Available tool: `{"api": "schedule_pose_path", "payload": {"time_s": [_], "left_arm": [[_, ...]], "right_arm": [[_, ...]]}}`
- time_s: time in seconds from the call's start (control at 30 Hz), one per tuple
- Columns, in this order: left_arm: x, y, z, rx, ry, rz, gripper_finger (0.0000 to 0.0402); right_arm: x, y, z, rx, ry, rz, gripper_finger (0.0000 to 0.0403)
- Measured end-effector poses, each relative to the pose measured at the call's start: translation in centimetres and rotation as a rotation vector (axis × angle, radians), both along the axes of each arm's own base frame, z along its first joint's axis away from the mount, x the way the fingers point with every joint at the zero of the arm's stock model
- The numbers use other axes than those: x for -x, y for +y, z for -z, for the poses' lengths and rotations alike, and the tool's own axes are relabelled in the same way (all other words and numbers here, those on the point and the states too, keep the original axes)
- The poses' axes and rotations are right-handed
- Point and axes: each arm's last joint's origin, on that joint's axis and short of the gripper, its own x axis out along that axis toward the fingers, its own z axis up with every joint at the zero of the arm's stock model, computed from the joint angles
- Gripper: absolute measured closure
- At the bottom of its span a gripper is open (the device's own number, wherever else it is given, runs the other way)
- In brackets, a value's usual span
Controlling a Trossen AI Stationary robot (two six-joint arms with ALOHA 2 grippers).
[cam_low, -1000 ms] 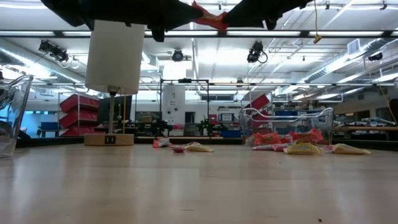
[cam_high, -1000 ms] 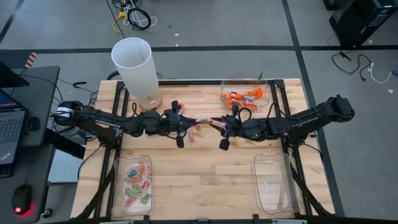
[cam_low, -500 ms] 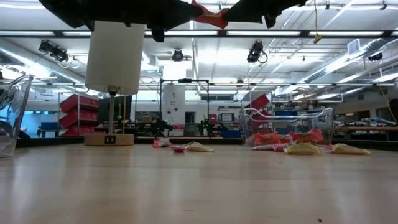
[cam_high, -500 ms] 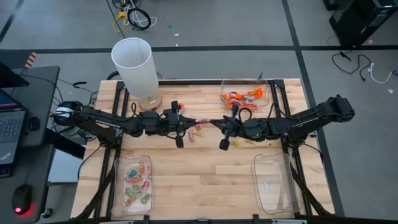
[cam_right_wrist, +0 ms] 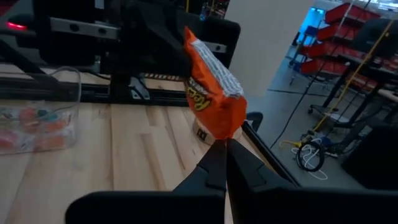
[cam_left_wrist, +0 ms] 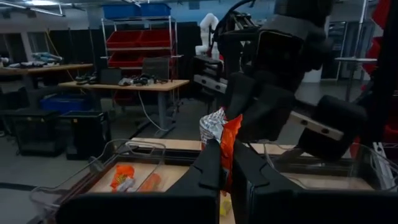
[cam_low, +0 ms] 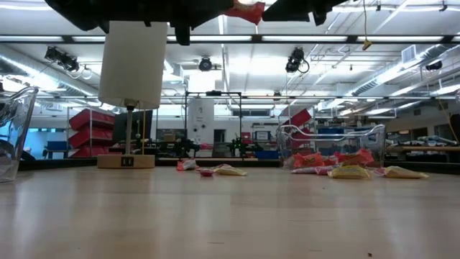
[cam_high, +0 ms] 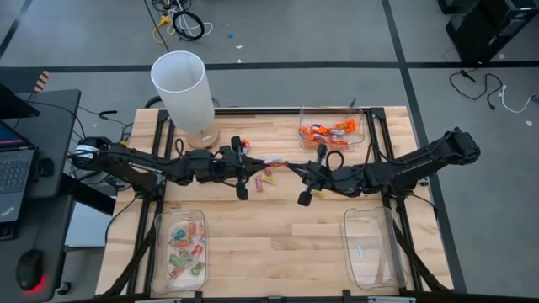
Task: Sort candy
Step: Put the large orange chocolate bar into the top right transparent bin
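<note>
Fingers of your right gripper (cam_right_wrist: 219, 149) and left gripper (cam_left_wrist: 225, 167) both pinch 1 orange candy (cam_right_wrist: 212, 93), held in the air between them above mid-table. Below it, several loose candies (cam_high: 267, 179) lie on the table (cam_high: 278, 244), ringed by 3 clear trays (cam_high: 369, 249) and 1 white lamp (cam_high: 181, 87).
</note>
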Motion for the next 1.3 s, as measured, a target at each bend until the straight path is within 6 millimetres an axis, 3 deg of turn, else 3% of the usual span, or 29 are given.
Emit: {"api": "schedule_pose_path", "payload": {"time_s": [0.2, 0.6, 0.8, 0.97, 1.17, 1.3], "left_arm": [[0.0, 0.0, 0.0, -0.029, 0.005, -0.013, 0.0391], [0.0, 0.0, 0.0, -0.056, 0.012, -0.015, 0.0391], [0.0, -0.1, 0.0, -0.06, 0.008, 0.018, 0.0391], [0.0, -0.2, -0.1, -0.061, -0.002, 0.047, 0.0391], [0.0, -0.2, -0.2, -0.058, -0.014, 0.049, 0.0391], [0.0, -0.2, -0.3, -0.057, -0.022, 0.052, 0.0391]], "right_arm": [[0.0, 0.2, 0.0, -0.046, -0.023, -0.001, 0.0391], [0.0, 0.3, -0.2, -0.063, -0.048, -0.011, 0.0255], [-0.3, -0.4, -0.7, -0.08, -0.095, -0.038, 0.0232], [-0.5, -0.8, -0.8, -0.084, -0.102, -0.08, 0.0256], [-0.5, -0.6, -0.9, -0.031, -0.091, -0.134, 0.0381], [-0.5, -0.2, -1.1, -0.012, -0.102, -0.142, 0.0397]]}}
